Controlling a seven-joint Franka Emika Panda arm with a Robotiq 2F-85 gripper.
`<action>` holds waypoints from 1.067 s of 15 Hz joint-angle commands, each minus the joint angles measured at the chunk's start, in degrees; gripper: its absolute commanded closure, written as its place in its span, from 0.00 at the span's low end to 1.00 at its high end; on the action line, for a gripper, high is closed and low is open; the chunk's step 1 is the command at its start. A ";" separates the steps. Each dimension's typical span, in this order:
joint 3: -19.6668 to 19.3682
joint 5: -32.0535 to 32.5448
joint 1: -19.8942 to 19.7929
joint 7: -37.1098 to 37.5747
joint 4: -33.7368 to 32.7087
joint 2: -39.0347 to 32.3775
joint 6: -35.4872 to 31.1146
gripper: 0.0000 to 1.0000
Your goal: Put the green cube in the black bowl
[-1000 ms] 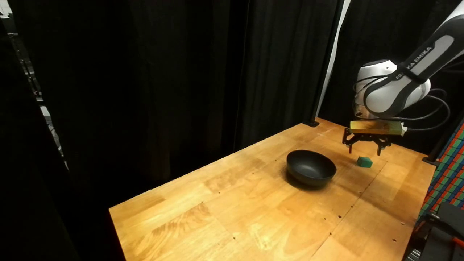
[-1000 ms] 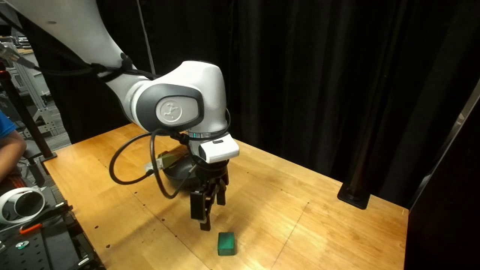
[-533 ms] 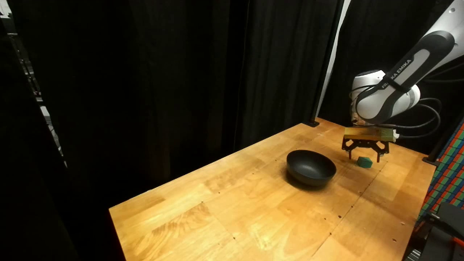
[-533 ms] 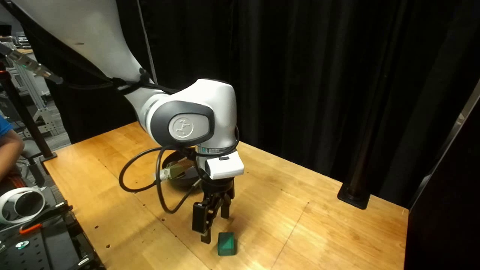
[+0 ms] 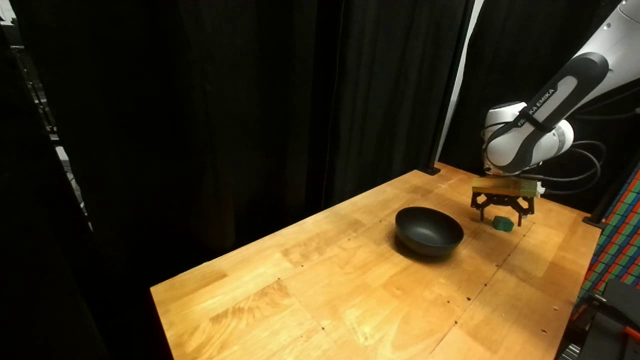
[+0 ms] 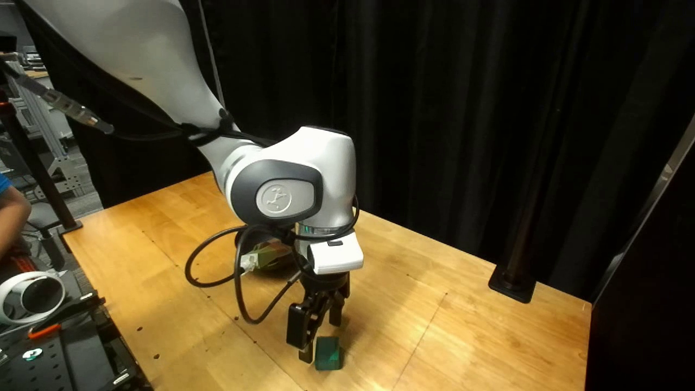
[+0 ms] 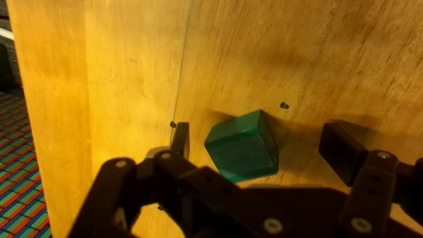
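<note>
Pincer spread wide, you have nothing gripped. The green cube sits on the table between the two fingers; the wrist view shows a gap on either side, narrower beside one finger than the other. The black bowl stands outside the pincer's span, near but not touching. You look to be at the grasp, with lining up nearly done and closing not yet begun. The cube's faces sit askew to the fingers, so consider rotating the pincer a little to square up, or expect the cube to twist as they meet it. You cannot tell whether the fingers reach low enough; check that, close gently, then lift and carry toward the bowl.
</note>
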State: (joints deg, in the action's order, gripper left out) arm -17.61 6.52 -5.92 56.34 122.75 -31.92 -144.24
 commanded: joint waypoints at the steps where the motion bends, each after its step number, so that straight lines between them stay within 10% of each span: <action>1: -0.22 -2.56 -1.18 -2.37 -2.77 -1.74 0.79 0.00; 9: 0.17 -5.59 -2.66 -5.35 -4.04 -2.20 2.62 0.65; 16: 1.14 -7.10 -0.77 -3.85 -3.62 8.02 13.42 0.69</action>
State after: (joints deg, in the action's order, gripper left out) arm -17.27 1.70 -7.46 52.86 118.31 -30.41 -135.01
